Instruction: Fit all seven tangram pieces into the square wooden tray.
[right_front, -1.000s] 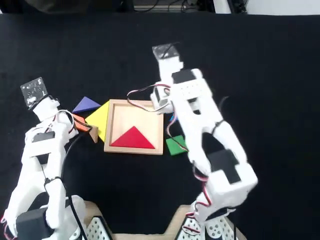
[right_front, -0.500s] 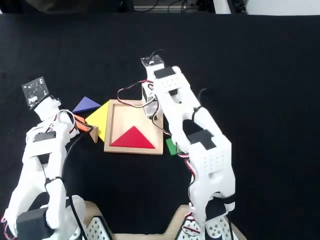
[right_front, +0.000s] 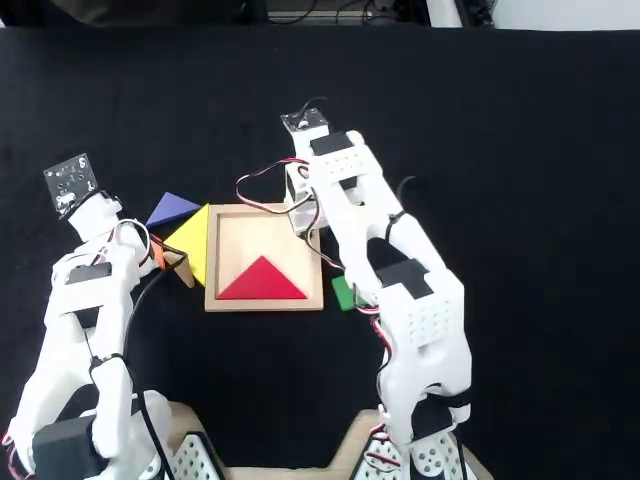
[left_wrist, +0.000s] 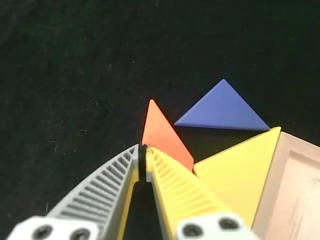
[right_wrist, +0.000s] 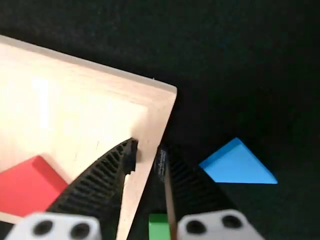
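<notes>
The square wooden tray (right_front: 262, 208) lies mid-table with a red triangle (right_front: 262, 280) inside, along its near rim. My right gripper (right_front: 310, 228) is at the tray's right rim (right_wrist: 161, 107), one finger inside and one outside, shut on that rim (right_wrist: 146, 155). A yellow triangle (right_front: 194, 240) touches the tray's left side, with a dark blue triangle (right_front: 172, 210) behind it. My left gripper (right_front: 178, 264) is shut, its tips (left_wrist: 142, 152) against an orange piece (left_wrist: 162, 134). A green piece (right_front: 343, 293) lies right of the tray, and a light blue triangle (right_wrist: 237, 164) lies beyond the rim.
Black cloth covers the table, with open room behind the tray and far to the right. Both arm bases stand at the near edge. The right arm's body hangs over the tray's right side and hides the ground there.
The right arm swung left and came down onto the tray's right rim. The tray then slid slightly left against the yellow triangle. The left arm stayed put.
</notes>
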